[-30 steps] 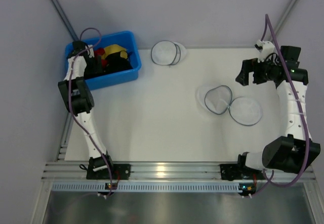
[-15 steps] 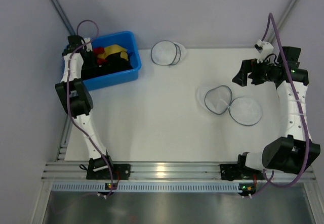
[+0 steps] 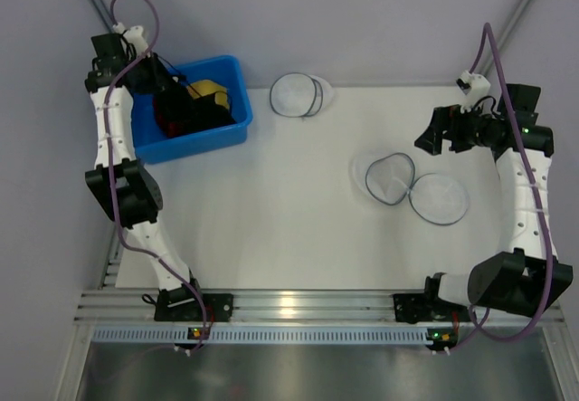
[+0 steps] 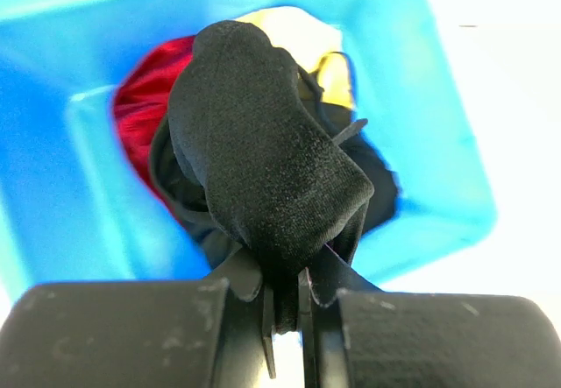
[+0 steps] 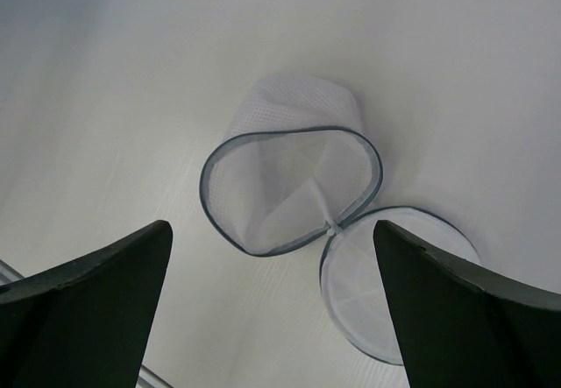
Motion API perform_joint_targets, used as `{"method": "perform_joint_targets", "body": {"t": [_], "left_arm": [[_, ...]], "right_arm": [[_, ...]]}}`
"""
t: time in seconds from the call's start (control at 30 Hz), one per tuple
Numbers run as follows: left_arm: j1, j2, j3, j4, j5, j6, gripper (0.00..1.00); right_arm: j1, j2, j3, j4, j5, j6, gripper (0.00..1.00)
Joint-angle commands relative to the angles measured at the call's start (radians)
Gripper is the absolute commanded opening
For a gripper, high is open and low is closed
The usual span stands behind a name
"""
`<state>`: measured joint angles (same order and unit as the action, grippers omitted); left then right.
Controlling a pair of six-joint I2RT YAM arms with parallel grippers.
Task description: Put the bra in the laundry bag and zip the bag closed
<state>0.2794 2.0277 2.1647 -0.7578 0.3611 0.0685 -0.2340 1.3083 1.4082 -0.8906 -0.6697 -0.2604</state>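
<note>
The black bra (image 4: 263, 169) hangs from my left gripper (image 4: 294, 293), whose jaws are shut on a fold of its fabric. In the top view the left gripper (image 3: 156, 79) is raised over the blue bin (image 3: 226, 134), with the bra (image 3: 172, 109) dangling above the clothes inside. The laundry bag (image 3: 391, 179) lies open at the right of the table, its two mesh halves side by side. My right gripper (image 3: 432, 138) hovers open above and behind the laundry bag (image 5: 289, 186), nothing between its fingers (image 5: 105, 292).
A red garment (image 4: 140, 108) and a yellow-and-black one (image 4: 302, 33) stay in the blue bin (image 4: 438, 116). A second, whiter round mesh case (image 3: 297, 95) lies at the table's far edge. Grey walls stand on the left and at the back.
My left gripper has shut on the bra inside the bin and lifted it up and back toward the far left. The right arm has barely shifted.
</note>
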Motion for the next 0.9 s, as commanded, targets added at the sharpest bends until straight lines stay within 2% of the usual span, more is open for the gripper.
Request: {"method": "perform_joint_targets", "body": {"t": [0.0, 0.27, 0.5, 0.73, 0.87], "left_arm": [[0.001, -0.047, 0.047, 0.022, 0.145, -0.042, 0.0], [0.0, -0.159, 0.078, 0.104, 0.295, -0.128, 0.0], [-0.013, -0.265, 0.08, 0.103, 0.45, -0.176, 0.0], [-0.075, -0.414, -0.083, 0.101, 0.63, -0.219, 0.0], [-0.216, -0.526, -0.244, 0.101, 0.668, -0.21, 0.0]], "right_arm": [[-0.002, -0.04, 0.018, -0.011, -0.03, 0.0, 0.99], [0.001, -0.052, 0.003, -0.005, -0.054, -0.007, 0.99], [0.012, -0.053, 0.009, -0.001, -0.079, 0.001, 0.99], [0.024, -0.072, 0.011, -0.014, -0.102, -0.002, 0.99], [0.03, -0.093, -0.017, -0.022, -0.113, -0.013, 1.0]]}}
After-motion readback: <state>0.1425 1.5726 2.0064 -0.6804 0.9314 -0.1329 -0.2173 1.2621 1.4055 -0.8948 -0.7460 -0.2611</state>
